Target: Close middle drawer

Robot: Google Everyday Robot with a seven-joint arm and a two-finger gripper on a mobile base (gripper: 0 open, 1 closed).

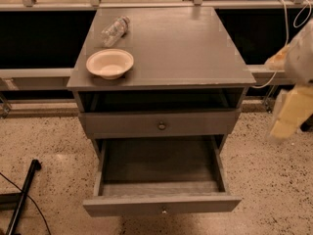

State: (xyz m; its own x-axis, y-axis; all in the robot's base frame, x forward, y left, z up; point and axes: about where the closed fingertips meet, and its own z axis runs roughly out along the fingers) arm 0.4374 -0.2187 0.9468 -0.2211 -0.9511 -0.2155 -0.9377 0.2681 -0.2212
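Observation:
The middle drawer (161,203) of a grey cabinet is pulled far out towards me. Its empty inside shows, and its small round knob (164,210) is at the front centre. Above it, the uppermost drawer (161,125) has its own knob and a dark gap over it. The lowest drawer is hidden beneath the open one. My gripper (288,116) is a pale, blurred shape hanging at the right edge, level with the uppermost drawer. It is apart from the cabinet and to the right of it.
A cream bowl (109,62) and a clear plastic bottle (115,29) lying on its side rest on the cabinet top (186,48). A black pole (22,195) and cable lie on the speckled floor at lower left. A railing with dark panels runs behind.

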